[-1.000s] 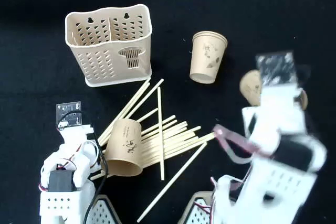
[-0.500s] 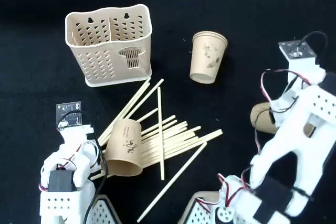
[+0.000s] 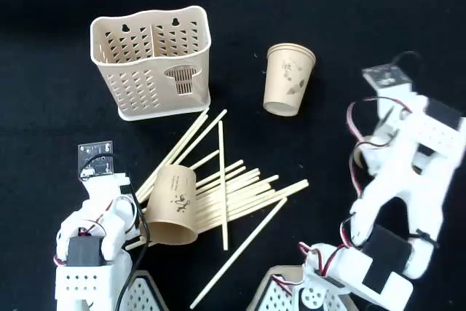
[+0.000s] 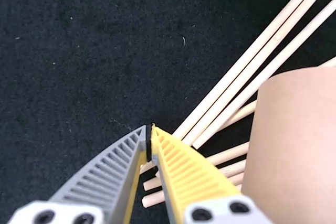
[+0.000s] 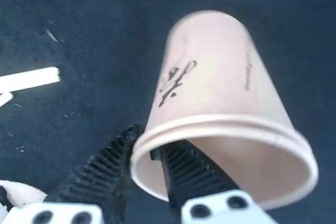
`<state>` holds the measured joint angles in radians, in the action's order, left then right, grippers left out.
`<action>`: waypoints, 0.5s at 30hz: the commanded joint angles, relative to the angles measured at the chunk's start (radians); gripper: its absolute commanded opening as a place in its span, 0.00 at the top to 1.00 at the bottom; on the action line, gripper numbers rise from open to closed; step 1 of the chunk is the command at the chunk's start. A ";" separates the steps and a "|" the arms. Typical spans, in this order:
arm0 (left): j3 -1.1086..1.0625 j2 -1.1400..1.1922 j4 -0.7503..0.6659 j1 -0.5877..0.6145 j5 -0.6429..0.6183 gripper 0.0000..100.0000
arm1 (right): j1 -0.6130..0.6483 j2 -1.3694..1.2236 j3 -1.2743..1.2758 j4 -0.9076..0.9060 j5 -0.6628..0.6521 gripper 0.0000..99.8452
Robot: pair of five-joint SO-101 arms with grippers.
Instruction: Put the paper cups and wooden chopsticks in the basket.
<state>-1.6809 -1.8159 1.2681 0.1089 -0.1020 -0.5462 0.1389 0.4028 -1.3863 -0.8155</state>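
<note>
Beige plastic basket [image 3: 151, 60] stands at the left, well apart from the right arm. Left gripper [image 4: 148, 134] is pinched closed and empty beside the chopsticks [image 3: 247, 193], which lie under a toppled cup [image 3: 175, 205]. Right gripper [image 5: 149, 148] nips only the rim wall of the held cup [image 5: 210, 82]. I judge that so thin a hold could let the cup swing, crush or slip.

Bright, even overhead light covers the black table [image 3: 51, 121]; the basket [image 3: 151, 60] and far cup [image 3: 289, 78] throw hardly any shadow. The tipped cup [image 5: 215, 93] gleams pale outside and is shaded within.
</note>
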 commanded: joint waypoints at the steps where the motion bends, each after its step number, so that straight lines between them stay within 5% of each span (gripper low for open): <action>1: -0.016 -0.005 0.005 -0.004 0.002 0.97 | 0.077 0.051 0.048 0.037 -0.009 0.98; 15: -0.016 -0.005 0.005 -0.004 0.002 0.97 | 0.129 0.259 0.058 0.038 -0.005 0.81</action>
<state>-1.6809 -1.8159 1.2681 0.1089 -0.1020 -0.4281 0.3353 0.4641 -1.3587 -0.8155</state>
